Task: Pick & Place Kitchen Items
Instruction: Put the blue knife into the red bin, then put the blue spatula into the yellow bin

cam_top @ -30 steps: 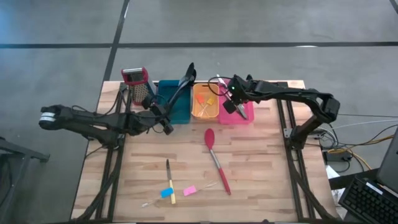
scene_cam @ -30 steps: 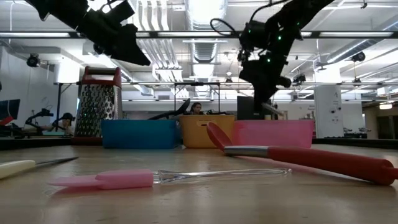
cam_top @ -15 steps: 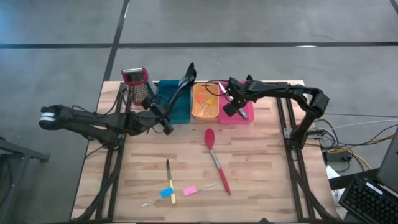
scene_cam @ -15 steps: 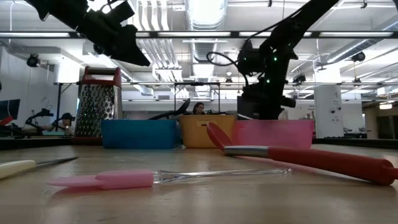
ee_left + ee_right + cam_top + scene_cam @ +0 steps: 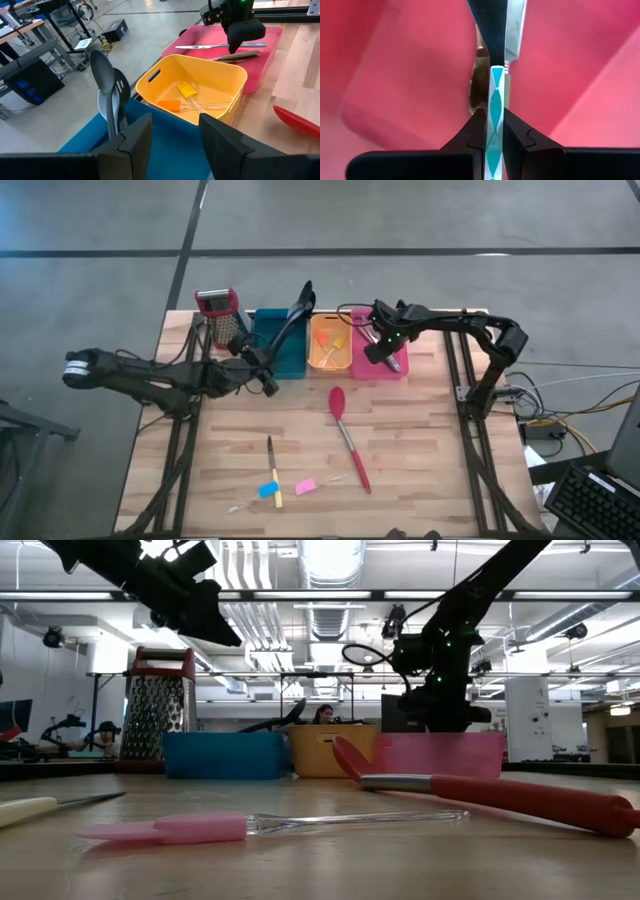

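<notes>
The right gripper (image 5: pixel 378 352) is hanging over the pink rectangular bin (image 5: pixel 400 370) in the upper middle of the high view. Its fingers (image 5: pixel 475 132) are closing almost fully on a slim tool with a teal and white patterned handle (image 5: pixel 495 120), which is pointing down into this bin. In the left wrist view, a metal knife (image 5: pixel 220 46) and a tool with a brown handle (image 5: pixel 235 56) are lying inside the pink bin, under the right gripper.

The left gripper (image 5: pixel 268 382) is waiting at the front edge of the teal rectangular bin (image 5: pixel 290 360), left of the centre in the high view. Its fingers (image 5: pixel 137 140) are standing about half open and are holding nothing.

A black slotted spatula (image 5: pixel 121 97) and a grey-blue spoon (image 5: pixel 102 70) are leaning in the teal bin. The orange rectangular bin (image 5: pixel 330 345) between the other two bins is containing small orange and yellow pieces (image 5: pixel 180 97).

On the wooden table (image 5: pixel 430 460), a long red spoon (image 5: pixel 348 438) is lying in the lower middle of the high view. Lower left of it are lying a knife with a yellow handle (image 5: pixel 272 472), a small blue piece (image 5: pixel 268 490) and a small pink piece (image 5: pixel 305 486). A metal box grater with a red top (image 5: pixel 218 315) is standing left of the teal bin.
</notes>
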Tool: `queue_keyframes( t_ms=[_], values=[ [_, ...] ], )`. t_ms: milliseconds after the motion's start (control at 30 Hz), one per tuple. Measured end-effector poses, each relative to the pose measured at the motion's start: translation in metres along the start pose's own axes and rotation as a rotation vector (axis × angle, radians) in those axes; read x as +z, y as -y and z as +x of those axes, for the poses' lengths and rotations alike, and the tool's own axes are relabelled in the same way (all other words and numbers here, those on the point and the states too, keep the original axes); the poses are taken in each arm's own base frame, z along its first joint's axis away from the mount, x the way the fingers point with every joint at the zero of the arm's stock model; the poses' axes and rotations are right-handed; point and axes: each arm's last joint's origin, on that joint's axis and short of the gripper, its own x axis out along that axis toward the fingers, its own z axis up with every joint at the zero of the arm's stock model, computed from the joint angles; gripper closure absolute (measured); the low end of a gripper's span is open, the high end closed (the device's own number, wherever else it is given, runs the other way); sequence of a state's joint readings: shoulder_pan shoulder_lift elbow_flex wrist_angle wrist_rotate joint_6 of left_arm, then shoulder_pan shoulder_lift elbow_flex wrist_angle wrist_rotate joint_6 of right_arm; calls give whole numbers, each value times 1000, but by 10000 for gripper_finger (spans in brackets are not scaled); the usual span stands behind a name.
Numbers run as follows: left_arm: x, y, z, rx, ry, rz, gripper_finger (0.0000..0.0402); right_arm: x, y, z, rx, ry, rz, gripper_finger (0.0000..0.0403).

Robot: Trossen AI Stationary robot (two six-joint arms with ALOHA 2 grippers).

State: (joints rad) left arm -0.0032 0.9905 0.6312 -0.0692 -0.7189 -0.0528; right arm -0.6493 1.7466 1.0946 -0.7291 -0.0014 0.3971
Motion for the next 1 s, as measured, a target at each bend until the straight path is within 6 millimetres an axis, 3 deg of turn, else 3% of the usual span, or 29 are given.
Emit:
queue_keyframes(
  t_ms=[267, 433, 700, 1000],
  values=[
    [0, 0, 0, 0, 0, 0, 234, 2, -4, 23, 30, -94, 0, 379],
    [0, 0, 0, 0, 0, 0, 234, 7, -5, 26, 6, -109, -7, 370],
    [0, 0, 0, 0, 0, 1, 234, 10, -6, 18, 18, -85, -10, 288],
    [0, 0, 0, 0, -1, 1, 234, 14, -8, -12, -4, -146, -11, 247]
  ],
)
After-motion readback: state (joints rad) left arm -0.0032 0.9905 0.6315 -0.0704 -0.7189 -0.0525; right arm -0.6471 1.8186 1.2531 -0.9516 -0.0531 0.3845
